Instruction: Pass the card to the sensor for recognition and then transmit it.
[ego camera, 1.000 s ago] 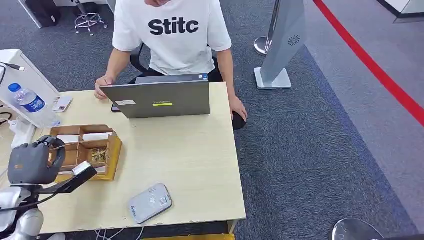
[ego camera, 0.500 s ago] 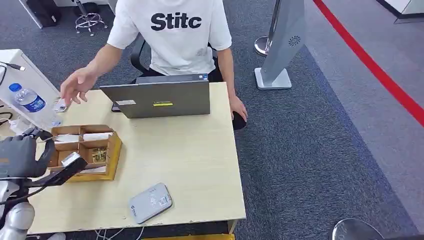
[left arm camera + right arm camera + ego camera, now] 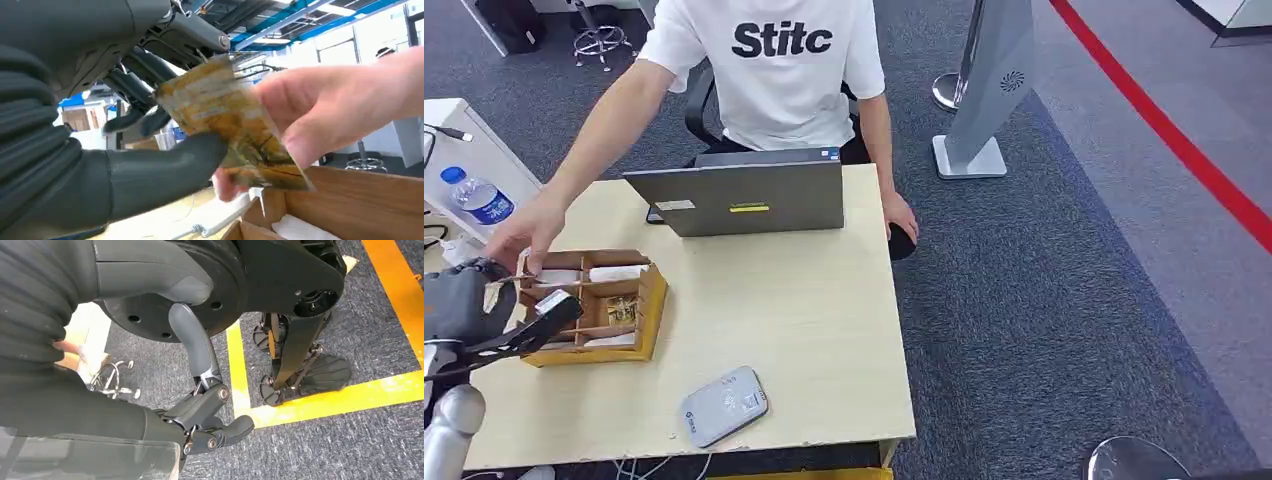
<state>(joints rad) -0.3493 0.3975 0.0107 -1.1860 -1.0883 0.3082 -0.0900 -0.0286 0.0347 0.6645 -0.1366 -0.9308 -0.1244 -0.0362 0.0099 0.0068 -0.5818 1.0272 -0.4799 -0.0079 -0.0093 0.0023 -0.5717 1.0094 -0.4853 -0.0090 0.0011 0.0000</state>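
Left hand, head view: my dark grey left hand [image 3: 464, 300] sits at the near-left corner of the pale wooden table [image 3: 804, 330], just beside the brown compartmented wooden tray [image 3: 646, 310]; the person's bare hand [image 3: 516, 235] reaches across and meets mine there.
Card, head view: too small to make out between the two hands.
Sensor, head view: the flat grey card reader with rounded corners [image 3: 724, 405] lies near the table's front edge, well apart from my left hand.
Other things, head view: a grey laptop [image 3: 744, 200] stands open at the far edge with its lid toward me, in front of the seated person in a white T-shirt [image 3: 774, 70]; a clear water bottle with a blue label [image 3: 479, 200] stands on the table's far-left edge, beside the white unit.
Left hand, left wrist view: my thumb and dark fingers [image 3: 145, 117] pinch the yellow-orange patterned card [image 3: 225, 120], so I am holding it.
Card, left wrist view: the person's fingers grip the card's other side, above the tray's wooden wall [image 3: 350, 195].
Right hand, right wrist view: my right hand [image 3: 200, 415] hangs over dark carpet and yellow floor tape [image 3: 320, 400], fingers loosely curled, holding nothing.
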